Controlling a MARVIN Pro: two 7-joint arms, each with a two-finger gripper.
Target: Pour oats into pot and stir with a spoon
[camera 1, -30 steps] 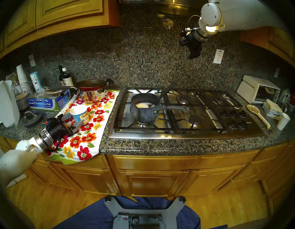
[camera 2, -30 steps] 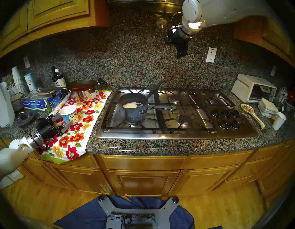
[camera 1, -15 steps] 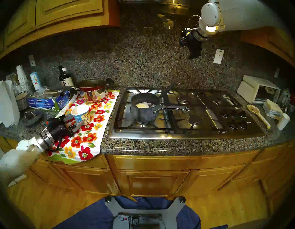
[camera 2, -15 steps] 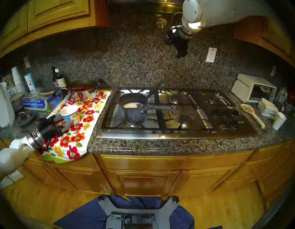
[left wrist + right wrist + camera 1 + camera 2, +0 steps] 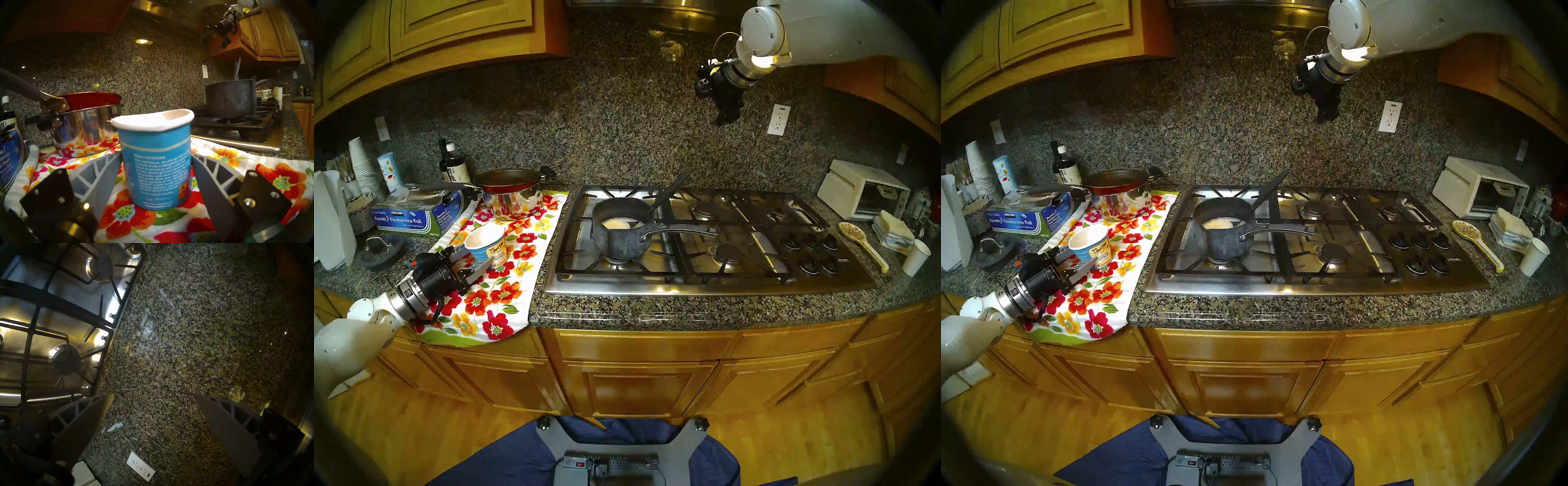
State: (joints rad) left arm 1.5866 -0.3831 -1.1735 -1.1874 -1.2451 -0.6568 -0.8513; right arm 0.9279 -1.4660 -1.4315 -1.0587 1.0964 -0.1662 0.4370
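Left gripper [image 5: 157,171] jaws pinching the cup [image 5: 157,162], cup on floral towel [image 5: 504,292] left of the pot [image 5: 621,230], spoon [image 5: 668,191] in pot, right gripper [image 5: 153,405] jaws open, high above stove

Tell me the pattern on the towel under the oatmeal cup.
White towel with red, orange and yellow flowers and green leaves; clearest in the head view.
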